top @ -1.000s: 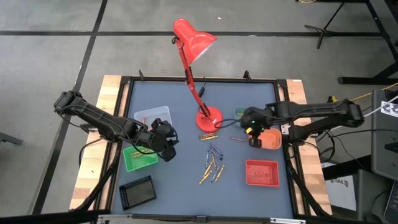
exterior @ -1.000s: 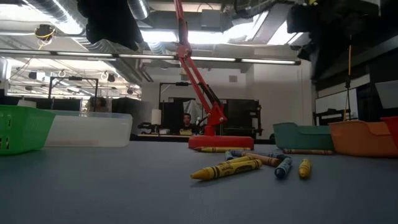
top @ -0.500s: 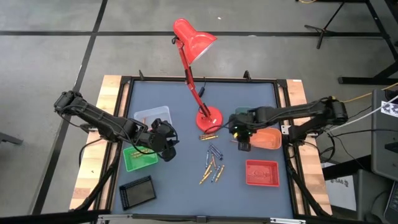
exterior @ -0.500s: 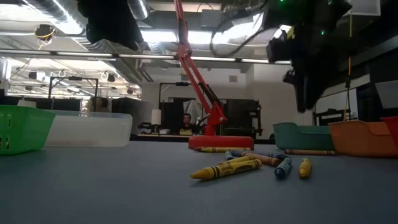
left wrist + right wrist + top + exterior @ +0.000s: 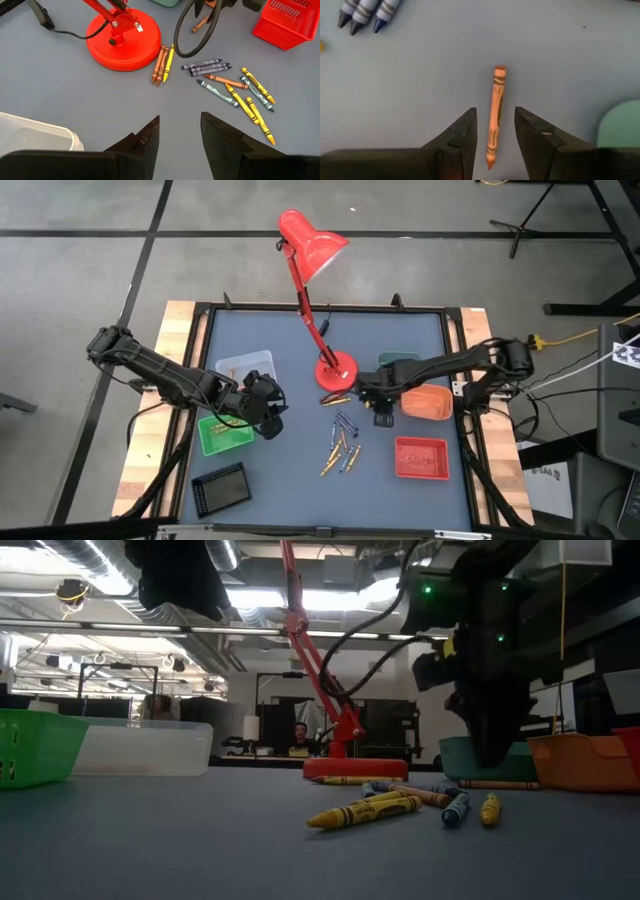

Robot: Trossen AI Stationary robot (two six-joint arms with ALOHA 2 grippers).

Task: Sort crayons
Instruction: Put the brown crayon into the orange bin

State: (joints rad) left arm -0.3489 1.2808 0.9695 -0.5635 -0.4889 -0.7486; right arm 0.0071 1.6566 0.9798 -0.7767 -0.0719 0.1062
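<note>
Hovering my right claw (image 5: 493, 137), fingers apart, over one orange crayon (image 5: 495, 116) lying free mid-bench beside the lamp base (image 5: 336, 372). Left claw (image 5: 180, 132) apart, waiting near green tray (image 5: 224, 434).

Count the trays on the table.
6. Clear tray, green tray and black tray on the left side; teal tray, orange tray and red tray on the right. None look hidden.

Red lamp (image 5: 312, 250), several trays (image 5: 421, 457)
</note>
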